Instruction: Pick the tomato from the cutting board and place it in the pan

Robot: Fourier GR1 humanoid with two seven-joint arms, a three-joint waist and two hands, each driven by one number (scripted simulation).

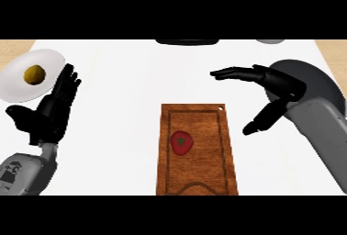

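White counter [122, 137] fills the view, with tan wood strips showing at the 10 and 2 o'clock corners. Wooden cutting board [198, 151] runs from centre down to 6 o'clock, long axis vertical. Tomato [181, 142] lies on the board, left of its midline, untouched. Dark pan [318, 80] sits at 3 o'clock, partly behind the right forearm. White plate [30, 75] at 10 o'clock carries a yellow-brown item [34, 74]. Left hand [51, 112] at 9 o'clock: fingers straight, up, holding nothing. Right hand [271, 85] at 2 o'clock: fingers extended toward the left, thumb down, spread, holding nothing, well apart from the tomato. Bare counter lies between board and both hands.
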